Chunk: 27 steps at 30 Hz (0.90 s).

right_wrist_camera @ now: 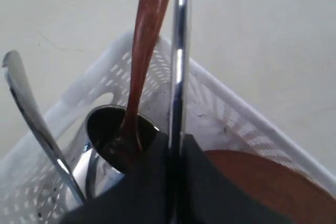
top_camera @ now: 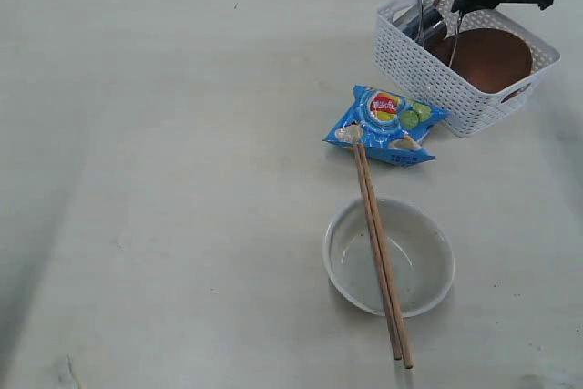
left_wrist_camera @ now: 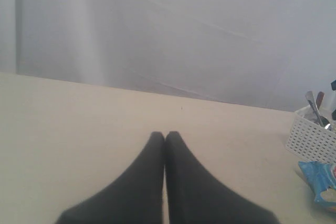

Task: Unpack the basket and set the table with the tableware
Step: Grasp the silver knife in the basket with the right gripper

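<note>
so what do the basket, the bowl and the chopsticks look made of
Basket: white plastic by the look, moulded lattice walls. Bowl: glossy white, ceramic or melamine, cannot tell which. Chopsticks: pale wood or bamboo, matte, light tan.

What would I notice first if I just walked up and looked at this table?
The bright blue snack bag pops out first on the pale table, right of the middle. Nearer the camera, wooden chopsticks lie across a white bowl, their tips reaching the bag. At the far right, the right gripper reaches into the white basket, pinching a steel utensil.
</note>
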Motion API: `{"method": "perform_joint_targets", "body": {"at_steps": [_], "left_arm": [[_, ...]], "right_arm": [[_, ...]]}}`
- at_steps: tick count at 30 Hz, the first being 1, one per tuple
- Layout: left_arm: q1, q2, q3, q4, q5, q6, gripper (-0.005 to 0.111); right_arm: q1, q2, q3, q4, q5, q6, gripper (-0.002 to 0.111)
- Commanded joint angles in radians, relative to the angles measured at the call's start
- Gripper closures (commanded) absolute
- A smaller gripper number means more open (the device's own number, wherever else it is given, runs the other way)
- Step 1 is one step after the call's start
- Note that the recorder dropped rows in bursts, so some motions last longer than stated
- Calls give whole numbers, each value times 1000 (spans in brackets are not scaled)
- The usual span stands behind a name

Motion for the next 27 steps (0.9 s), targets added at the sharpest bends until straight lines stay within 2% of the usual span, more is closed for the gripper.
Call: {"method": "perform_joint_targets", "body": {"at_steps": [1,16,22,27], "left_arm": [[-3,-1,2,10,1,6,107],[-3,-1,2,10,1,6,107],[-3,-1,2,10,-1,6,107],[-3,-1,2,10,-1,6,107]], "right_arm": [[1,-37,-2,-8,11,-25,109],[1,-202,-2,1,89,-118,109],[1,-283,-2,147,198,-291,109],[65,-380,70,199,221,-333,109]]}}
